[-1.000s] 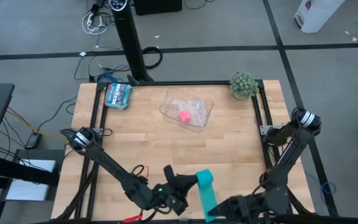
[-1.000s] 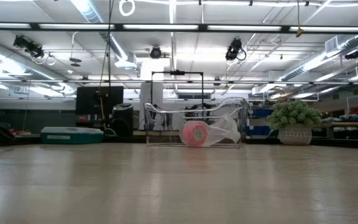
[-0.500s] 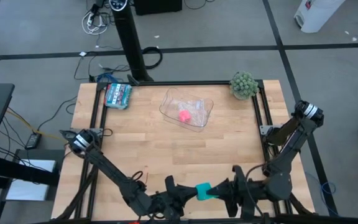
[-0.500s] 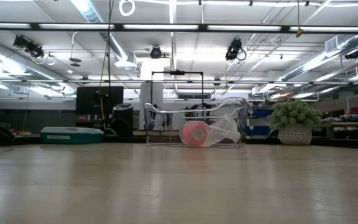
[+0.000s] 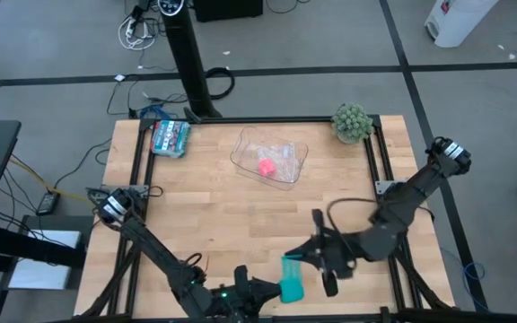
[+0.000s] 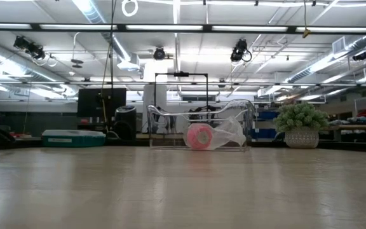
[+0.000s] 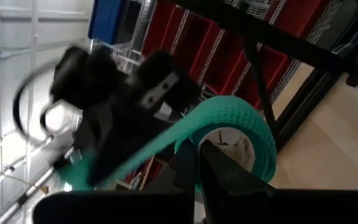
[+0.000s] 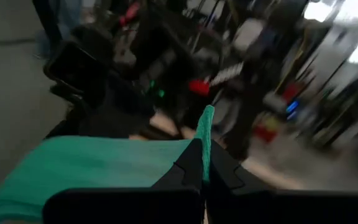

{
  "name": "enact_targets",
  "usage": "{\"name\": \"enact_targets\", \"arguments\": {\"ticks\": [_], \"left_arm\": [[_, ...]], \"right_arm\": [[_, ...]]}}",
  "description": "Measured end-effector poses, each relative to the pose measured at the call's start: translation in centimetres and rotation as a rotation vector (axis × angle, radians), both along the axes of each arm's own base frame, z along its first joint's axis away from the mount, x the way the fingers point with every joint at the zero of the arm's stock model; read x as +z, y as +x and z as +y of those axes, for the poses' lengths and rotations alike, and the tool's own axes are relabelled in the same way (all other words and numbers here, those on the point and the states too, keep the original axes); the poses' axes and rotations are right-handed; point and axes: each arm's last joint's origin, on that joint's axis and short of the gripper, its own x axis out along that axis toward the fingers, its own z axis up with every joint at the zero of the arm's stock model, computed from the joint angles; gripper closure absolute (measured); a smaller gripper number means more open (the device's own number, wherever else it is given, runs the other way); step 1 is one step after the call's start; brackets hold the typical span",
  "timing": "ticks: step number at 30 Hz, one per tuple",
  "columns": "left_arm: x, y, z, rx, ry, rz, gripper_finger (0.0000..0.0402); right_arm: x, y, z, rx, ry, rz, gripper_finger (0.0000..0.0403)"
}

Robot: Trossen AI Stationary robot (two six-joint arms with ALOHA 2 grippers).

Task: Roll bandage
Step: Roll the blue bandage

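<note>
— What sits around the work?
— A potted plant (image 5: 352,121) at one o'clock on the counter (image 5: 223,206), a patterned packet (image 5: 170,137) at eleven. At twelve, a clear tray (image 5: 287,166) holds a pink roll (image 5: 267,167).

— And the bandage (image 5: 292,279)?
— At six o'clock, stretched between both tools. Left tool (image 5: 272,292) and right tool (image 5: 305,259) are each clamped on it.

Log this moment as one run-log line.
step: rolling | bandage: held off front edge | left tool: shut on bandage | right tool: shut on bandage
</note>
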Motion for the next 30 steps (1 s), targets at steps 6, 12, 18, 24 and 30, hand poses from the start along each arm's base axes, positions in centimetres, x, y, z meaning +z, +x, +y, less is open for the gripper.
{"name": "enact_targets", "arguments": {"ticks": [6,12,18,24,30], "left_arm": [[0.2,-0.8,-0.8,-0.024,0.030,-0.017,0.0389],[1.4,-1.7,-1.3,-0.045,0.002,-0.115,0.0389],[1.6,-1.7,-1.2,-0.038,-0.008,-0.130,0.0389],[2.0,-1.8,-1.0,-0.025,-0.030,-0.159,0.0389],[2.0,-1.6,-0.8,-0.009,-0.051,-0.157,0.0389]], "right_arm": [[-1.0,1.4,-1.7,0.057,0.215,0.135,0.0403],[-2.8,2.2,-2.6,0.097,0.377,0.201,0.0403],[-3.6,2.4,-2.3,0.188,0.423,0.199,0.0397],[-3.9,2.4,-2.2,0.210,0.514,0.234,0.0350],[-4.0,2.5,-2.4,0.179,0.607,0.260,0.0294]]}}
